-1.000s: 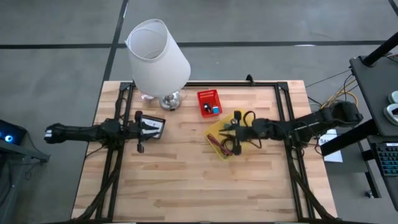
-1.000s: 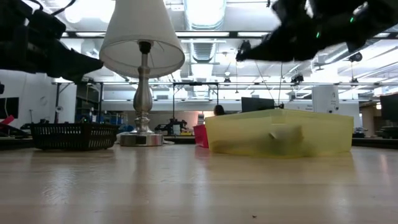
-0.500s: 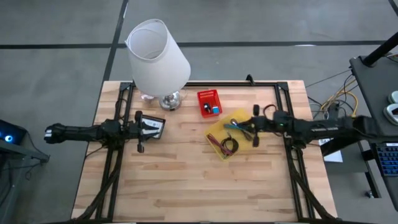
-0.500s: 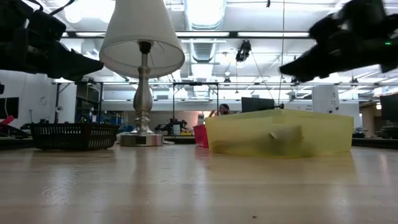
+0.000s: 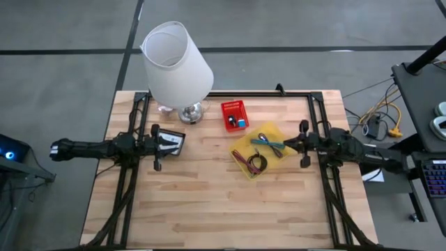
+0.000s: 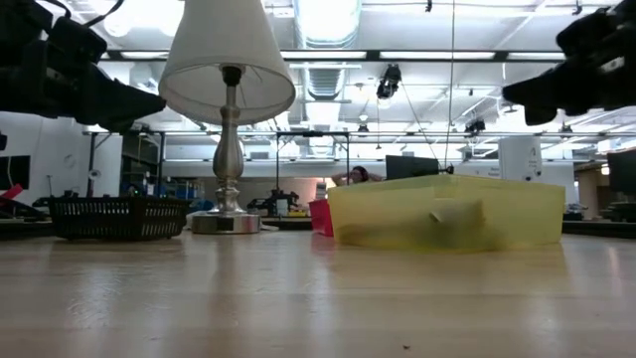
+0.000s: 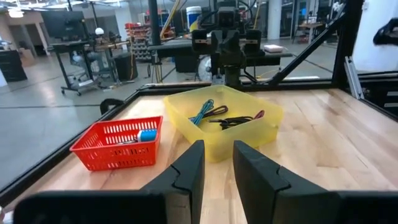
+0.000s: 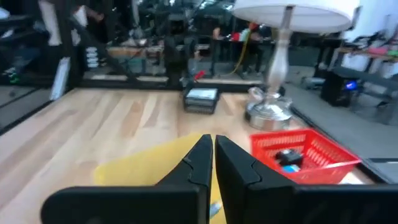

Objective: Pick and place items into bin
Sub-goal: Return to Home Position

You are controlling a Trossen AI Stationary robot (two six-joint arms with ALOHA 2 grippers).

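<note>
The yellow bin [image 5: 258, 153] stands on the table right of centre and also shows in the low view [image 6: 447, 214]. In it lie a teal tie [image 5: 268, 144], a black coiled cable [image 5: 256, 164] and maroon ties [image 5: 240, 159]; the left wrist view shows the tie [image 7: 202, 112] and the cable [image 7: 233, 121] too. My right gripper [image 5: 288, 144] hovers just past the bin's right side, shut and holding nothing, with its fingers pointing at the bin [image 8: 149, 165]. My left gripper [image 5: 157, 148] waits over the table's left part, slightly open [image 7: 217, 168].
A red mesh basket [image 5: 235, 115] with a small blue-and-white item stands just beyond the bin. The big white lamp [image 5: 178, 63] stands at the far left, and a black mesh tray [image 5: 171, 143] lies beside my left gripper. Bare wood fills the near half of the table.
My right gripper has drawn back from above the yellow bin toward the table's right edge, and it now hovers past the bin's right side. The ties and the cable in the bin, which it covered before, now show. My left arm has kept still.
</note>
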